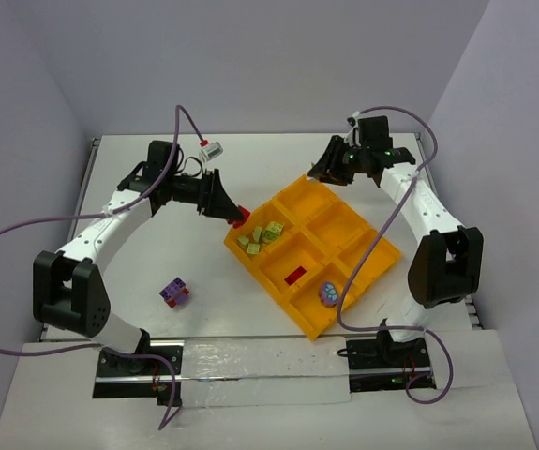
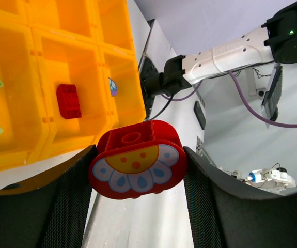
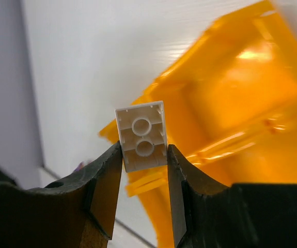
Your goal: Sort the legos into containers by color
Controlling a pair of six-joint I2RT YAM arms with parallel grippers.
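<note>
Yellow-green legos (image 1: 261, 234) clustered in left compartment of orange tray (image 1: 299, 319), mid-counter, set at angle. Red brick (image 1: 294, 276) alone in next compartment nearer. Purple piece (image 1: 328, 295) in nearest compartment. Purple-red clump (image 1: 173, 292) loose on counter (image 1: 250, 159), left of tray. Left jaws clamped on red flower-print piece (image 2: 137, 160) just beside tray's left corner. Right jaws clamped on white brick (image 3: 141, 135) at tray's far corner.

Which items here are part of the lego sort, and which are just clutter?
Job: tray, yellow-green bricks, red brick, purple piece, loose purple-red clump, gripped flower brick, gripped white brick.
Clutter: purple cables, white-red camera on left arm.
</note>
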